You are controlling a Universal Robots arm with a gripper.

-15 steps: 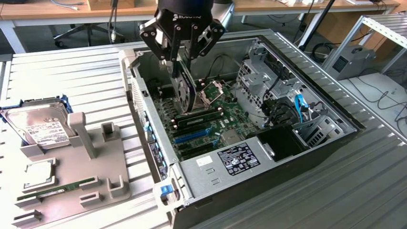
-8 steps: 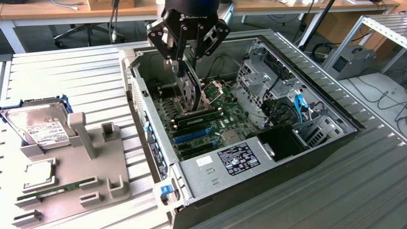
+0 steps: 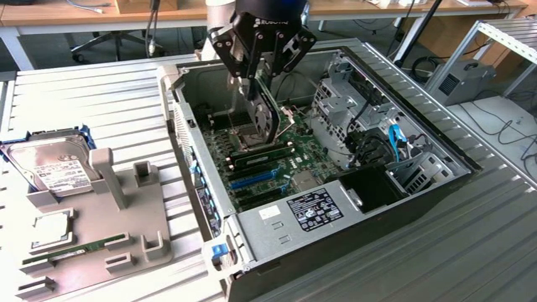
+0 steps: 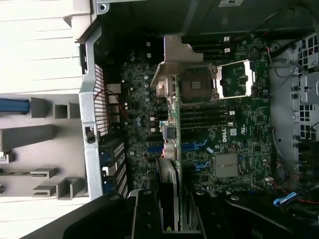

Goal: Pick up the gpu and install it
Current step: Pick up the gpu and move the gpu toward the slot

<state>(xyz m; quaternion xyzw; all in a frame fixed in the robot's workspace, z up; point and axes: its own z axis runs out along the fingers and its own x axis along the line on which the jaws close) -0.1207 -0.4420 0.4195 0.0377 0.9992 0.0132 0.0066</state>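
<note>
**A:** What is carried by the table (image 3: 470, 251)?

**B:** An open computer case (image 3: 251, 229) is laid on its side across the table's middle, reaching toward the near edge. The motherboard (image 3: 295, 151) is exposed inside it.

**A:** Where is the gpu (image 3: 266, 116) found?

**B:** It is held edge-down over the motherboard's socket area, toward the case's far wall, seemingly clear of the board. It is clamped by the gripper (image 3: 256, 78), whose fingers are closed partway onto its upper edge.

**A:** What could be spoiled from here?

**B:** Alignment, most likely. The blue slots (image 3: 251, 180) lie closer to the table's near edge than the card does. If the card were lowered off-line, the open socket frame (image 4: 234, 79) could be struck, or the silver bracket (image 4: 174, 57) caught on the case wall.

**A:** How is the arm posed?

**B:** The wrist is pointed straight down into the case, with the card hung vertically beneath it.
</note>
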